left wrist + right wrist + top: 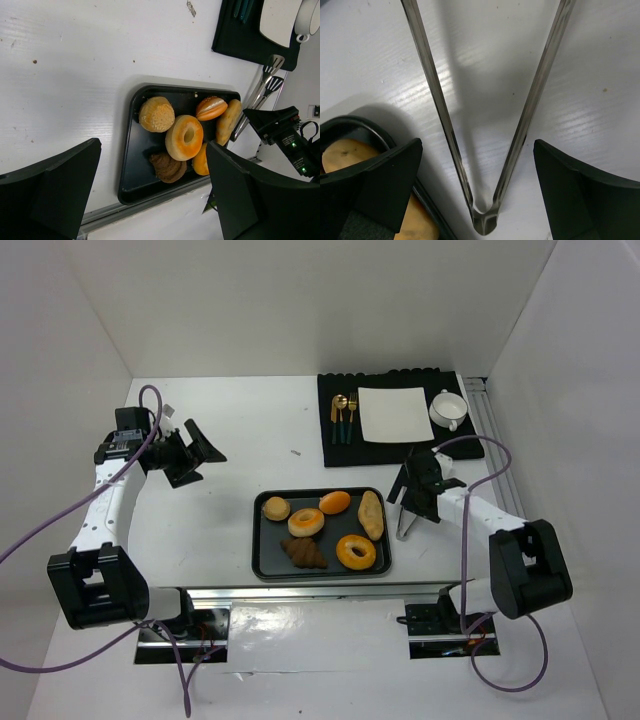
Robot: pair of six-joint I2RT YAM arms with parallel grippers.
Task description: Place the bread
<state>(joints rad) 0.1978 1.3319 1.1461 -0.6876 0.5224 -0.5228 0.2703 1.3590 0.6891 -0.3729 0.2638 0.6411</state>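
A dark tray (pixel 268 552) holds the bread: a small round tan bun (pixel 276 507), a glossy orange-brown oval roll (pixel 334 502) and an elongated pale tan loaf (pixel 371 514). The left wrist view shows the bun (pixel 156 114), the oval roll (pixel 211 108) and the loaf (pixel 228 121). Metal tongs (pixel 404 524) lie on the table right of the tray. My right gripper (pixel 408 508) is open and empty, its fingers (pixel 390 185) straddling the hinged end of the tongs (pixel 437 95) without touching them. My left gripper (pixel 203 458) is open and empty, well left of the tray.
The tray also holds two ring-shaped orange pastries (pixel 306 522) (pixel 355 552) and a brown croissant (pixel 303 553). A black placemat (pixel 340 445) at the back right carries a white plate (pixel 393 413), a cup (pixel 449 409) and cutlery (pixel 343 418). White walls enclose the table.
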